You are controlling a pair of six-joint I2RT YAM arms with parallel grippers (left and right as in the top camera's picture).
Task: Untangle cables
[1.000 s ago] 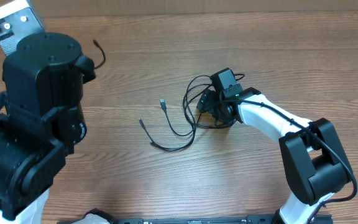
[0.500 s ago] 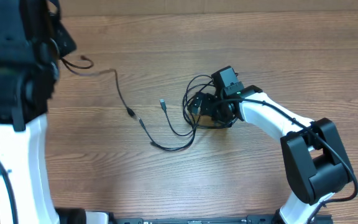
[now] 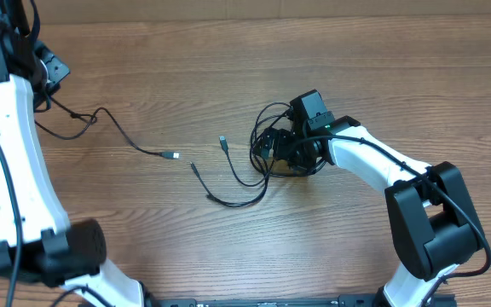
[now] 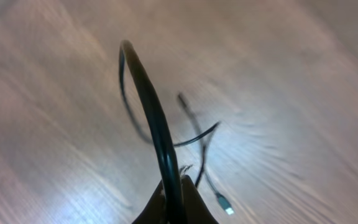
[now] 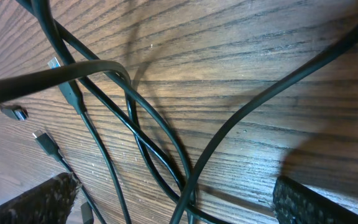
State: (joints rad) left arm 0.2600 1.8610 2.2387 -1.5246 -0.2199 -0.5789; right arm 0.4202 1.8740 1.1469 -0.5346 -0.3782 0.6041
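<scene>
At the frame's upper left, the left gripper is clamped tight on one cable, whose silver plug lies on the table. Right of centre, the right gripper gapes wide, gripping nothing, astride the tangle.

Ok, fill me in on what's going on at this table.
The left fingers are shut on one cable at the far left of the table. That cable trails loose to a silver-tipped plug and lies apart from the rest. The right fingers stand open, low over the tangle mid-table, gripping nothing. The tangle is not yet sorted.
</scene>
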